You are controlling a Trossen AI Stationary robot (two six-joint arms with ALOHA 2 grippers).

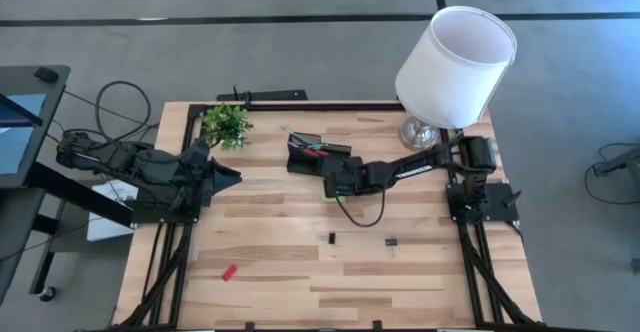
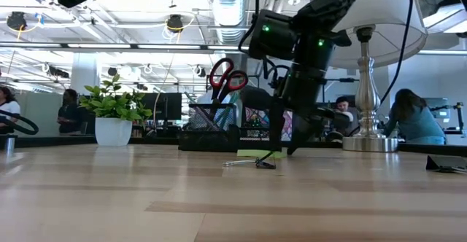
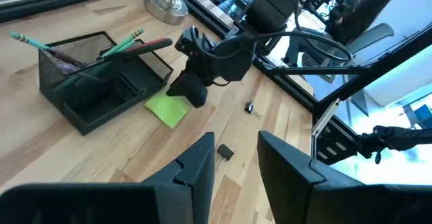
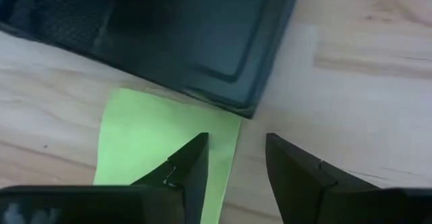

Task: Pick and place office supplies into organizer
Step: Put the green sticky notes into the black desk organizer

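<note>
Item one, my right gripper [image 4: 236, 163]: jaws parted a moderate way and empty, one finger [image 4: 192, 166] over the edge of the lime-green sticky-note pad [image 4: 155, 150], the other over bare wood just beside it; I cannot tell whether either tip touches. Item two, the pad itself: flat on the table [image 1: 300, 292], its far edge right at the front corner of the organizer [image 4: 202, 42]. Item three, the organizer: black mesh tray near the table's back middle, with red-handled scissors [image 2: 228, 76] standing up out of its taller compartment alongside pens [image 3: 125, 43]; its low section looks dark and I cannot make out contents. Item four, loose stock: two black clips [image 1: 332, 238] well apart from the tray toward the front, and a red eraser [image 1: 228, 272] near the front left. Item five, my left gripper [image 3: 236, 163]: jaws partly open, nothing between them, parked at the table's left edge beside the potted plant [image 1: 226, 124]. Item six, the lamp [image 1: 455, 67]: back right corner, behind the right arm.
</note>
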